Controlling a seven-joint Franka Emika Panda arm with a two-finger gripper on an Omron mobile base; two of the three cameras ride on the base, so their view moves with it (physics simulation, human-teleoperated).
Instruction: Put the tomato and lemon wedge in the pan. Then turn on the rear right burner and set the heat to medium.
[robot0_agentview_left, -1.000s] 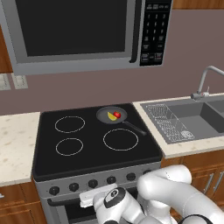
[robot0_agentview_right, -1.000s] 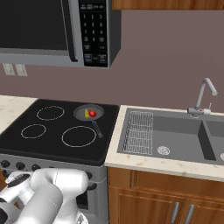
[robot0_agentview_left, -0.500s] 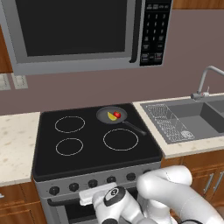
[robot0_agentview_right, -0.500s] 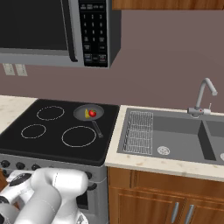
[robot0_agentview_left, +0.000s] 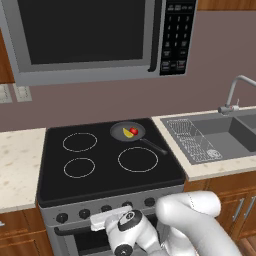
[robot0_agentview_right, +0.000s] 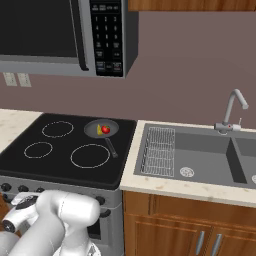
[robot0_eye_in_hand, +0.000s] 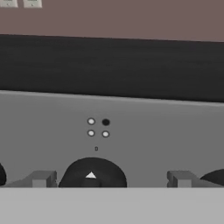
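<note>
The pan (robot0_agentview_left: 128, 132) (robot0_agentview_right: 102, 129) sits on the rear right burner (robot0_agentview_left: 118, 126) of the black cooktop, handle pointing front right. Inside it lie the red tomato (robot0_agentview_left: 134, 131) (robot0_agentview_right: 105, 129) and the yellow lemon wedge (robot0_agentview_left: 127, 133) (robot0_agentview_right: 99, 129), side by side. My gripper (robot0_eye_in_hand: 110, 179) (robot0_agentview_left: 106, 219) is low in front of the stove's control panel, open. Its fingertips (robot0_eye_in_hand: 41, 178) stand wide apart on either side of a black knob (robot0_eye_in_hand: 92, 174) whose white pointer points up. Above the knob, a four-dot mark (robot0_eye_in_hand: 105, 122) has its upper right dot dark.
A row of knobs (robot0_agentview_left: 149, 201) runs along the stove front. A microwave (robot0_agentview_left: 85, 35) hangs above the cooktop. To the right are a sink (robot0_agentview_right: 200, 155) with a drying rack (robot0_agentview_right: 159, 150) and a faucet (robot0_agentview_right: 231, 107). Beige counter (robot0_agentview_left: 17, 165) lies on the left.
The hand has crept a little up and left toward the knob panel. The pan and the food in it have not moved.
</note>
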